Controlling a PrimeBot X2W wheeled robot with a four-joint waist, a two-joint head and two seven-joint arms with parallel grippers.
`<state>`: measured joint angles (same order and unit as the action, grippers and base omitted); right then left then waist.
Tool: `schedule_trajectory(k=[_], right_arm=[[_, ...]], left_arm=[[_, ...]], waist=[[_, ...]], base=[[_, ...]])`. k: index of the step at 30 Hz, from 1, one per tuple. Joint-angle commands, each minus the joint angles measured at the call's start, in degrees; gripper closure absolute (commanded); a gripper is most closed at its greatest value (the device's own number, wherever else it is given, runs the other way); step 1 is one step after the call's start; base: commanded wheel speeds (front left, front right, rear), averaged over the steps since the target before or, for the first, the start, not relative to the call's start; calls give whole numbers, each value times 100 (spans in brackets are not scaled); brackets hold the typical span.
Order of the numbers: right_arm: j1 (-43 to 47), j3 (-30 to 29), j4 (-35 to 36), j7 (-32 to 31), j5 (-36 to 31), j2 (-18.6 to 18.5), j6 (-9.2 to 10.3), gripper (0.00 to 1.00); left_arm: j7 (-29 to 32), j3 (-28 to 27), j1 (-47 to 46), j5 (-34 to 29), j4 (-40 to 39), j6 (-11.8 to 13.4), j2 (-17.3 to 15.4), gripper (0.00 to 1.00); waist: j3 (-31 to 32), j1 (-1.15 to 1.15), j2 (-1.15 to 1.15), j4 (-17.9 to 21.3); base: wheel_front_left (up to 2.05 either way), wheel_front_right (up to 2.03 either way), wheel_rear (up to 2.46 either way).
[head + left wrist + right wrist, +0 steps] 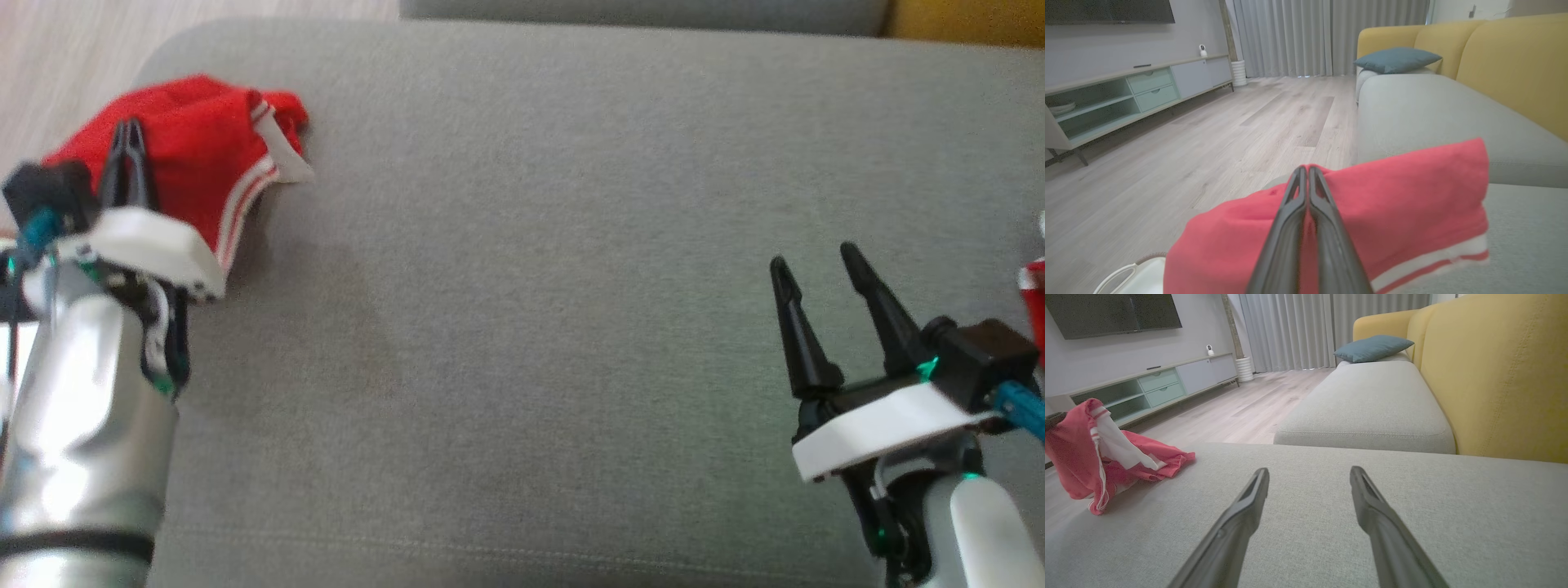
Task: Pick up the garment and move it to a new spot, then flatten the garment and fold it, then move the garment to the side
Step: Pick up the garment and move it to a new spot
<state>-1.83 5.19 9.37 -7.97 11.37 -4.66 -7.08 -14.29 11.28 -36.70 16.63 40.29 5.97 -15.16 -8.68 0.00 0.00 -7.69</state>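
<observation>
The left gripper is closed on the red garment, at the far left corner of the grey sofa cushion. The right gripper is wide open, at the near right.

The left gripper and right gripper each have two long tapered black fingers, a white wedge-shaped bracket, a black box, a teal cable and a glossy silver forearm.
</observation>
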Motion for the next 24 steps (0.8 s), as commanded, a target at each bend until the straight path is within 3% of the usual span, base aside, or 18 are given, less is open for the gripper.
schedule_trajectory(k=[1, 6, 11, 16, 24], right_arm=[[-70, 129, 182, 52, 39, 21, -41, 0], [4, 129, 185, 39, 37, 62, -41, 0], [-33, 157, 207, 50, 37, 79, -41, 0], [-139, 208, 168, 124, 89, 99, -41, 0], [-306, 237, 42, 348, 206, 137, -41, 0]], left_arm=[[-38, -193, 7, -43, -461, 76, -301, 100], [400, -54, 1070, -135, -2241, 445, -252, 100], [928, 335, 1713, -181, -3497, 515, -84, 100], [1218, 924, 1754, -184, -3797, 311, 258, 100], [1246, 1855, 1022, -358, -3459, -161, 876, 100]], waist=[[155, 0, 0, 156], [221, 0, 0, 388], [114, 0, 0, 763], [-91, 0, 0, 1304], [-542, 0, 0, 2236]], base=[[0, 0, 0], [0, 0, 0], [0, 0, 0], [0, 0, 0], [0, 0, 0]])
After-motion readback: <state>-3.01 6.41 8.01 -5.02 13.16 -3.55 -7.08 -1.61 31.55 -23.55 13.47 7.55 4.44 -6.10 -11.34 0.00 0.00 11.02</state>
